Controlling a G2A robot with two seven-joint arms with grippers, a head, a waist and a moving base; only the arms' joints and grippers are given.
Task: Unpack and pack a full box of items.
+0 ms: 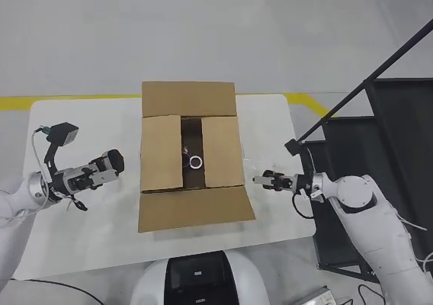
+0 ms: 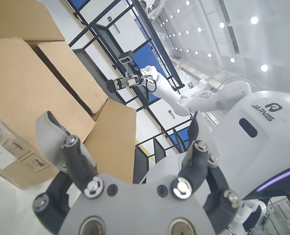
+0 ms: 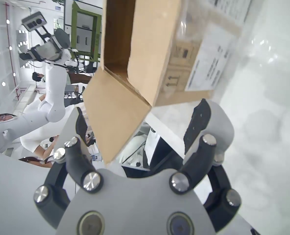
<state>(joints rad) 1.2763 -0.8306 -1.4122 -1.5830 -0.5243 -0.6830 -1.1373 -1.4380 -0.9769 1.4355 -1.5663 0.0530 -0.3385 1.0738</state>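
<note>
The box [image 1: 188,99] is set at the centre of the table [image 1: 87,244]. Its outer flaps [image 1: 194,210], at 12 and 6 o'clock, are folded out; the side flaps [image 1: 161,152] lie over the opening, a white ring [image 1: 195,162] seen in the gap. The left gripper [image 1: 116,161] is held at the box's 9 o'clock, the right gripper [image 1: 258,180] at 4 o'clock, both spread and empty. Opening is judged half done; next, each side flap must be caught at its inner edge and swung outward.

Brown cardboard box [image 1: 161,152] sits upright in the middle of the bench [image 1: 87,236], top open. The 12 and 6 o'clock flaps are folded outward. The 3 and 9 o'clock ones lie inward with a dark gap between them, and a small white ring [image 1: 195,162] sits down in it.
</note>
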